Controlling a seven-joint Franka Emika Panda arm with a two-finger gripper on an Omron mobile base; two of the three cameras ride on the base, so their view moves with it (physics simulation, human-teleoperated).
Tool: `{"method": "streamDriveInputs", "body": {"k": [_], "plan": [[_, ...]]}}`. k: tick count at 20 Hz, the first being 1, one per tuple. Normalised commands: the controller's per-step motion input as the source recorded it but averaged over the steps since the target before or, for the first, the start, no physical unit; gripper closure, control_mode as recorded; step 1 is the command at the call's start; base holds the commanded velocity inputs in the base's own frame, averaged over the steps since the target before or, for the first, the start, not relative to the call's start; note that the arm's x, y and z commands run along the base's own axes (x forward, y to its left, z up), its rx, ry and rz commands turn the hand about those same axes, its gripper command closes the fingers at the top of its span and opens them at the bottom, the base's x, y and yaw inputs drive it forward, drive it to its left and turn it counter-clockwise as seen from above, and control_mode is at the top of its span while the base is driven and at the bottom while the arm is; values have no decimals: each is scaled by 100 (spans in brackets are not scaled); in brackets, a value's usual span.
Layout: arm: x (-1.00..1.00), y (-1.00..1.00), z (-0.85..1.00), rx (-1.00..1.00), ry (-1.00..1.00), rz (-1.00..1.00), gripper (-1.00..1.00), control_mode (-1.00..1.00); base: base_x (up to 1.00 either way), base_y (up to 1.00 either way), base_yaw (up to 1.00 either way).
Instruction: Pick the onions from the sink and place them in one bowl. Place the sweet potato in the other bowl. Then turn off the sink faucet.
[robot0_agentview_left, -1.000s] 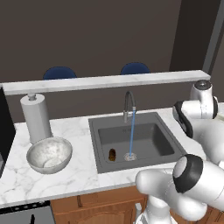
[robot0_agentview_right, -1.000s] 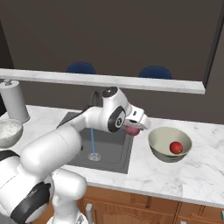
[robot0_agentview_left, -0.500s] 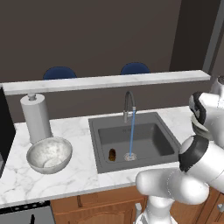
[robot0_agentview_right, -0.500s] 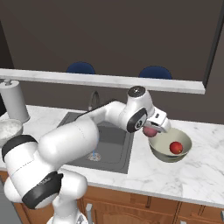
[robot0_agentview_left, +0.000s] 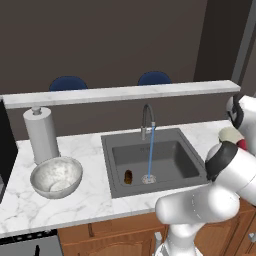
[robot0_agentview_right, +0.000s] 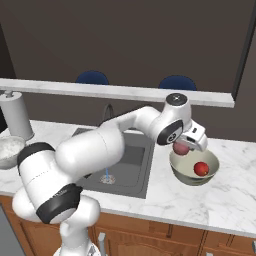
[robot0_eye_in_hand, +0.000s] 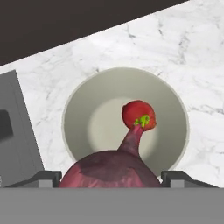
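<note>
My gripper is shut on the duller pinkish onion and holds it just above the olive-beige bowl on the counter right of the sink. In the hand view this onion sits between the fingertips, over the bowl. The bright red onion lies inside that bowl. The brown sweet potato rests on the sink floor left of the drain. The faucet pours a blue stream of water. The silvery grey bowl stands left of the sink.
A paper towel roll stands behind the grey bowl on the left counter. A raised marble ledge runs along the back. White marble counter stretches around the olive bowl.
The arm has swung right with the pinkish onion in its grip, from the sink's right edge to a spot over the olive bowl. The rest stays put.
</note>
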Motion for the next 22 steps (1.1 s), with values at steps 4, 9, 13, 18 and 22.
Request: {"method": "streamDriveInputs", "body": {"k": [4, 9, 13, 18, 22], "plan": [[7, -4, -9, 0, 0, 0, 100, -100, 0, 0, 0], [8, 0, -23, 0, 0, 0, 100, -100, 0, 0, 0], [6, -1, -27, 0, 0, 0, 100, -100, 0, 0, 0], [6, -9, -12, 0, 0, 0, 100, -100, 0, 0, 0], [6, -19, -9, 0, 0, 0, 100, -100, 0, 0, 0]]}}
